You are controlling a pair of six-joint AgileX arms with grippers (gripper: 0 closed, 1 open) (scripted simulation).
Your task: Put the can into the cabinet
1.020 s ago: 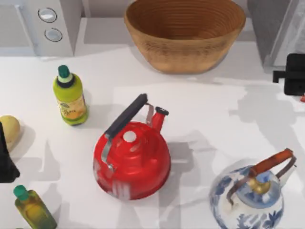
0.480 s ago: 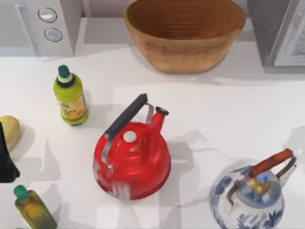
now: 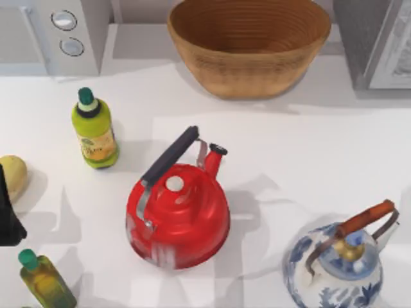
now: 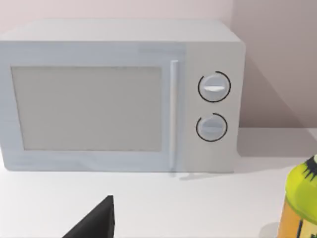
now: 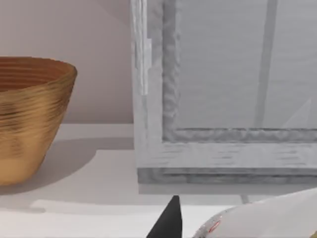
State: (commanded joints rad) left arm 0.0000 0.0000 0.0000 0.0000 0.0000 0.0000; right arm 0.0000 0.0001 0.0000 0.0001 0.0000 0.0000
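Note:
The can (image 5: 257, 215), white with a small red mark, lies tilted close in the right wrist view, in front of the cabinet. My right gripper (image 5: 190, 229) is shut on the can, and one dark fingertip (image 5: 168, 222) shows beside it. The cabinet (image 5: 223, 89) is a large grey box with a pale framed panel, also seen as the cabinet (image 3: 379, 38) at the back right corner of the top view. My left arm (image 3: 8, 215) stays parked at the table's left edge.
A red kettle (image 3: 178, 215) stands mid-table and a blue-and-white kettle (image 3: 337, 273) at the front right. A wicker basket (image 3: 249, 42) sits at the back, left of the cabinet. A white microwave (image 3: 61, 32), two green-capped bottles (image 3: 94, 131) (image 3: 43, 282) and a yellow fruit (image 3: 11, 176) are on the left.
My right gripper, seen a second ago at the top view's right edge by the cabinet, has left that view. Its shadow on the table has shrunk. The left arm has not moved.

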